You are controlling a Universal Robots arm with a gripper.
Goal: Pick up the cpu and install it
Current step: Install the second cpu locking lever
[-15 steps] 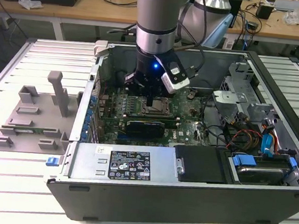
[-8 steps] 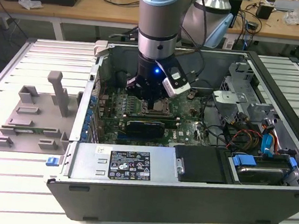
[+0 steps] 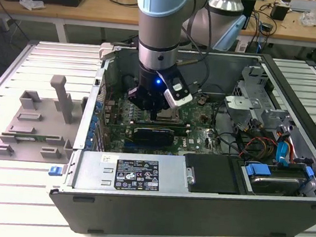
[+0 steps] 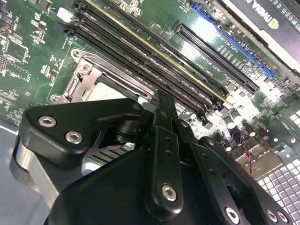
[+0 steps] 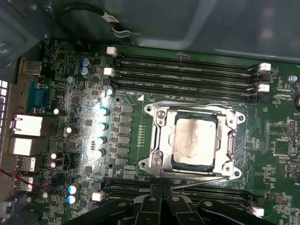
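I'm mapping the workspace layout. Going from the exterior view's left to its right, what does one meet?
Grey fixture block tray → end effector over the motherboard inside the open computer case → drive with blue clips.

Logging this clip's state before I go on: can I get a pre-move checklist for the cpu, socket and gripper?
1. cpu lying inside the socket frame: ok.
2. cpu edges parallel to the frame: ok.
3. gripper apart from the cpu: ok, in the first wrist view it sits beside the socket.
4. gripper inside the case, over the motherboard: ok.
5. Socket lever latched: cannot tell.
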